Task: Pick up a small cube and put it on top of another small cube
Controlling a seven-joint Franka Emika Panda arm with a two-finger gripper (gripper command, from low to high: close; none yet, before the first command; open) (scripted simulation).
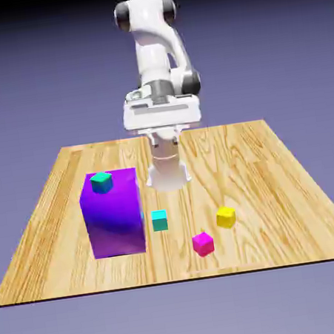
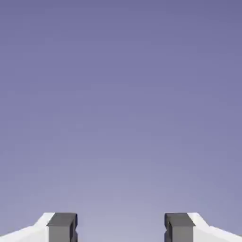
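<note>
Tabletop [image 1: 277,184]: yellow cube [image 1: 226,217] far from fingers [image 2: 61,227]

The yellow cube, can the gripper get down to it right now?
Probably yes: the yellow cube sits alone on the table, apart from the magenta cube, and the gripper is open and empty.

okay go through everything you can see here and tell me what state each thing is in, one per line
Claw: open, nothing between the fingertips, sees only backdrop.
Yellow cube: on the table, free, untouched.
Cyan cube: on the table beside the purple block, nothing on top.
Pink cube: on the table, alone.
Teal cube: sitting on top of the purple block.
Purple block: upright on the table.
</note>
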